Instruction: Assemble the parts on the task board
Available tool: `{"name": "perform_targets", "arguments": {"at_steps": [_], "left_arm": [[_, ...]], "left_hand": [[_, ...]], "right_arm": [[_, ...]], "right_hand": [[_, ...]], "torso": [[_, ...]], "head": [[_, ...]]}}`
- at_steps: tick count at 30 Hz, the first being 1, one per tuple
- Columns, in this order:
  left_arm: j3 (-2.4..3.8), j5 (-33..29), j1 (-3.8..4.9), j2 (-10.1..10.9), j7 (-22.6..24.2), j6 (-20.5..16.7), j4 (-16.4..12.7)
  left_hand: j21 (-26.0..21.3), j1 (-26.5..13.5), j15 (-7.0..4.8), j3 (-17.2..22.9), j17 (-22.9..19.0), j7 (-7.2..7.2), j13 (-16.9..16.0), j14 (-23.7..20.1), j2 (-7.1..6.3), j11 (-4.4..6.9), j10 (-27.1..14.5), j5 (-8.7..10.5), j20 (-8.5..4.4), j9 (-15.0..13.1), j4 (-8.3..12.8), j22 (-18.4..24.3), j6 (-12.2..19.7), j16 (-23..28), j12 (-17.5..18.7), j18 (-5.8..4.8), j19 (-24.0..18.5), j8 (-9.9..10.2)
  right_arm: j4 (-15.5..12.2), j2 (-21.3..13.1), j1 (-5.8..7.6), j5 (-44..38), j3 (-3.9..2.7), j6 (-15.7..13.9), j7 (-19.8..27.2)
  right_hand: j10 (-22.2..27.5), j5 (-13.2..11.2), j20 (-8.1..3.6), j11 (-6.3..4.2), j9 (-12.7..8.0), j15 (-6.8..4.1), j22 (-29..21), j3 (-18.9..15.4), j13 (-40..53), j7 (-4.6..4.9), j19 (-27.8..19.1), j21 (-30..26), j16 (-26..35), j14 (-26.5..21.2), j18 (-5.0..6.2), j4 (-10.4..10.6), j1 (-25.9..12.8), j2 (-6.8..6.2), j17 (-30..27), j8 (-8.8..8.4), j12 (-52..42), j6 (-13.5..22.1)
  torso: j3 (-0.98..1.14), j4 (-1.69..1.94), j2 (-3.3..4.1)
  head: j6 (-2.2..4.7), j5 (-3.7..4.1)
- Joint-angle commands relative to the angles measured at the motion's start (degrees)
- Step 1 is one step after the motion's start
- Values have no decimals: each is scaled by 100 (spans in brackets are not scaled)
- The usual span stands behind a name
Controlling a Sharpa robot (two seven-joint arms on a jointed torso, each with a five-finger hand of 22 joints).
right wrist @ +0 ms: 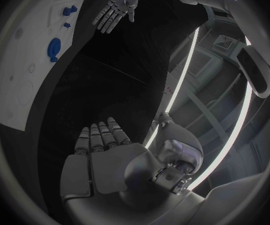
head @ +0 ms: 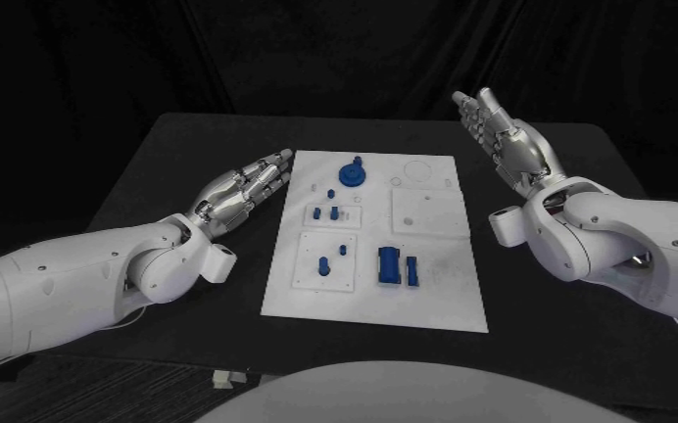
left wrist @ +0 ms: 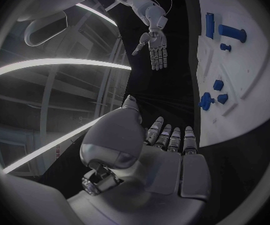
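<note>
Right now both hands are off the work, one on each side of the task board (head: pixel 438 305), which lies flat in the middle of the black tabletop (head: pixel 184 149).

Left hand (head: pixel 252 186) hangs just beside the board's left edge, fingers straight and slightly spread, palm turned inward, holding nothing. From the right wrist camera it shows up across the table as an open, flat hand.

Right hand (head: pixel 508 139) is up near the board's far right corner, fingers extended and apart, also empty. It is not touching the board.

On the board, the blue parts sit untouched. A round blue knob piece (head: pixel 352 170) stands at the far end, left of centre. Nearer, a cluster of small blue pegs (head: pixel 329 212) stands on a raised white oblong plate, with one tiny peg just beyond them. Closer still, another peg (head: pixel 323 266) sits on the lower left plate, a small one just beyond it. To its right a chunky blue block (head: pixel 389 264) stands with a slimmer blue bar (head: pixel 412 270) just beside it. The board's right half shows white plates and a faint ring outline.
</note>
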State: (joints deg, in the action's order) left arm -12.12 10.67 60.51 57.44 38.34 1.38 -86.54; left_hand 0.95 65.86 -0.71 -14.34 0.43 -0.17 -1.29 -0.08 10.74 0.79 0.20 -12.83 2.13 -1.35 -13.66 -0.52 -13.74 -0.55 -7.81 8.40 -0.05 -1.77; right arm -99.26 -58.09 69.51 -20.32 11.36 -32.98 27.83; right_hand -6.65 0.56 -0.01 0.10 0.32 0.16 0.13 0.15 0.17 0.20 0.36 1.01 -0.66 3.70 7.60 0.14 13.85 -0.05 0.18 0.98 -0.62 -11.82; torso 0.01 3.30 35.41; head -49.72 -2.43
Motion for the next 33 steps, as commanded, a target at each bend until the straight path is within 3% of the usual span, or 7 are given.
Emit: {"name": "perform_targets", "arguments": {"at_steps": [1, 4, 16, 18, 24, 25, 33], "left_arm": [[60, -80, -2, -69, -22, -253, -27], [141, -149, -4, -154, -81, -555, -49], [723, -648, -21, -763, -501, -2724, -208], [818, -729, -24, -862, -570, -3079, -234], [1070, -946, -31, -1127, -752, -4021, -303], [1100, -971, -32, -1158, -773, -4131, -311], [1212, -1067, -35, -1275, -855, -4550, -342]], "left_hand": [[-95, -2153, 71, 430, -43, 17, 129, 8, -347, -79, -20, 424, -213, 135, 410, 52, 499, 55, 276, -252, 5, 177], [-95, -2693, 71, 535, -43, 17, 129, 8, -426, -79, -20, 480, -213, 135, 515, 52, 559, 55, 289, -253, 5, 177], [-95, -4227, 71, 762, -43, 17, 129, 8, -650, -79, -20, 758, -213, 135, 743, 52, 796, 55, 781, -253, 5, 177], [-95, -4407, 71, 866, -43, 17, 129, 8, -1074, -79, -20, 759, -213, 135, 846, 52, 810, 55, 781, -254, 5, 177], [-95, -4884, 71, 947, -43, 17, 129, 8, -1074, -79, -20, 881, -213, 135, 927, 52, 917, 55, 781, -254, 5, 177], [-95, -4944, 71, 960, -43, 17, 129, 8, -1074, -79, -20, 1283, -213, 135, 940, 52, 930, 55, 781, -254, 5, 177], [-95, -5383, 71, 961, -43, 17, 129, 8, -1074, -79, -20, 1283, -213, 135, 941, 52, 1374, 55, 781, -254, 5, 177]], "right_arm": [[90, 134, -100, 233, -102, -163, -12], [230, 335, -239, 533, -275, -322, 22], [890, 1283, -895, 1947, -1087, -1069, 186], [921, 1326, -925, 2012, -1124, -1103, 194], [930, 1340, -934, 2032, -1136, -1114, 196], [930, 1340, -934, 2032, -1136, -1114, 196], [930, 1340, -934, 2032, -1136, -1114, 196]], "right_hand": [[244, -56, 1, -10, -32, -16, -13, -15, -17, -20, -36, -101, 66, -370, -232, -14, -607, 5, -18, -98, 62, 496], [665, -56, 1, -10, -32, -16, -13, -15, -17, -20, -36, -101, 66, -370, -232, -14, -965, 5, -18, -98, 62, 1182], [665, -56, 1, -10, -32, -16, -13, -15, -17, -20, -36, -101, 66, -370, -232, -14, -1385, 5, -18, -98, 62, 1182], [665, -56, 1, -10, -32, -16, -13, -15, -17, -20, -36, -101, 66, -370, -232, -14, -1385, 5, -18, -98, 62, 1182], [665, -56, 1, -10, -32, -16, -13, -15, -17, -20, -36, -101, 66, -370, -232, -14, -1385, 5, -18, -98, 62, 1182], [665, -56, 1, -10, -32, -16, -13, -15, -17, -20, -36, -101, 66, -370, -232, -14, -1385, 5, -18, -98, 62, 1182], [665, -56, 1, -10, -32, -16, -13, -15, -17, -20, -36, -101, 66, -370, -232, -14, -1385, 5, -18, -98, 62, 1182]], "torso": [[-3, -26, -33], [-2, -58, -74], [-1, -270, -345], [-1, -291, -373], [-1, -329, -421], [-1, -330, -423], [-1, -330, -423]], "head": [[115, 19], [265, 42], [1251, 198], [1352, 214], [1527, 242], [1533, 243], [1534, 243]]}}
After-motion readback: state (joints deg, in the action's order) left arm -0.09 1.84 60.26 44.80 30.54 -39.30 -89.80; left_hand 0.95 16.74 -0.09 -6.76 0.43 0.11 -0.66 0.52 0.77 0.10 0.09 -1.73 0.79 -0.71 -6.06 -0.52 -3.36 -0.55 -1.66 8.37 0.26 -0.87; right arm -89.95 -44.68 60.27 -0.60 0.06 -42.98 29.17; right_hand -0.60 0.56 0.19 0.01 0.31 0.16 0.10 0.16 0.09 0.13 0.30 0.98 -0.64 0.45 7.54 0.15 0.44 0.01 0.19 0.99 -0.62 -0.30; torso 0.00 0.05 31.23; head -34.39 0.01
